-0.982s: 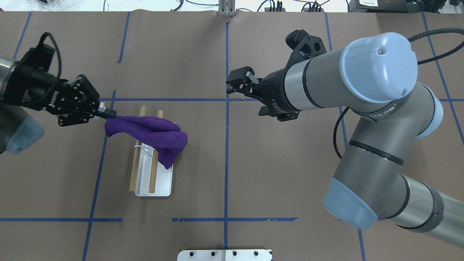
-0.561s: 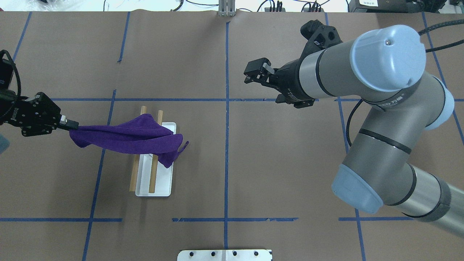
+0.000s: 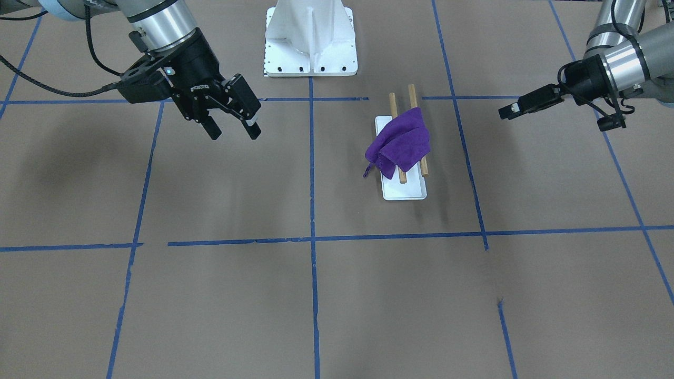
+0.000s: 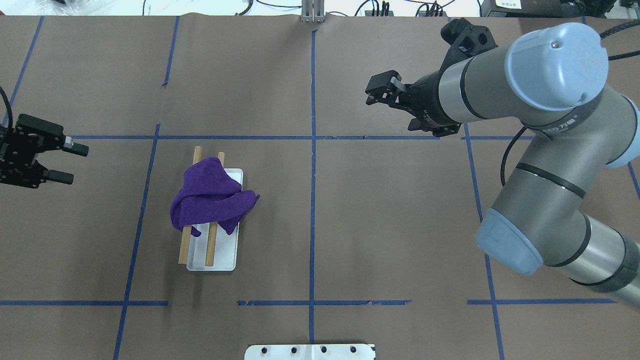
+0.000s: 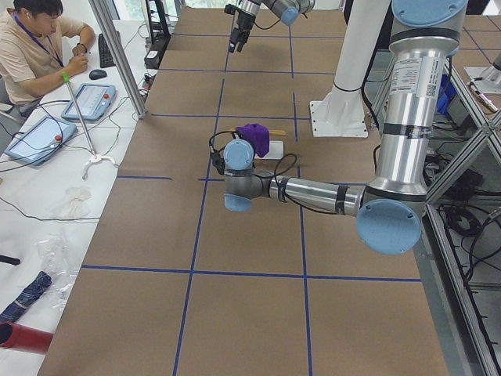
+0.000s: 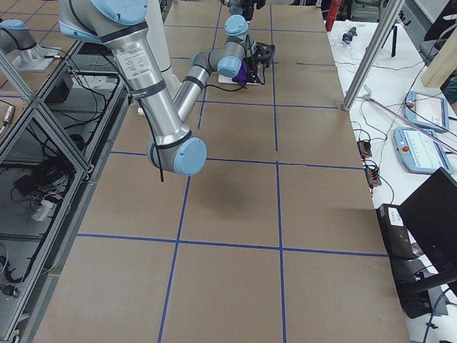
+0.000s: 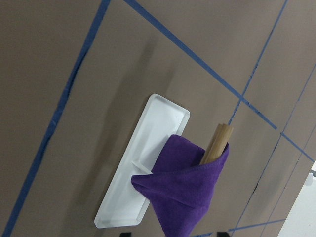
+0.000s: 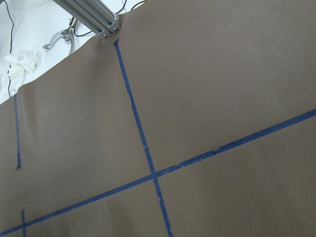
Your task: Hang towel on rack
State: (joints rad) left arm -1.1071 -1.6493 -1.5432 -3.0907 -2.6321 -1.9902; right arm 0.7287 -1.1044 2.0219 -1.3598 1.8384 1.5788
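Note:
The purple towel (image 4: 207, 200) lies bunched across both wooden rods of the rack (image 4: 220, 260), with one end hanging off the right rod over the white base. It also shows in the front view (image 3: 400, 145) and the left wrist view (image 7: 190, 197), where one rod (image 7: 217, 143) pokes out of the fold. My left gripper (image 4: 80, 163) is open and empty, well to the left of the rack and apart from the towel. My right gripper (image 4: 372, 92) is open and empty, far off at the back right; in the front view (image 3: 235, 134) its fingers stand apart.
The large white pedestal base (image 3: 310, 52) with bolts stands at the robot's side of the table, its edge showing in the overhead view (image 4: 310, 351). Blue tape lines cross the brown table cover. An operator (image 5: 39, 39) sits beyond the table's back edge, toward the right.
My left gripper has let go of the towel and drawn back to the left. The towel has settled bunched on the rods. My right arm has moved further back and right.

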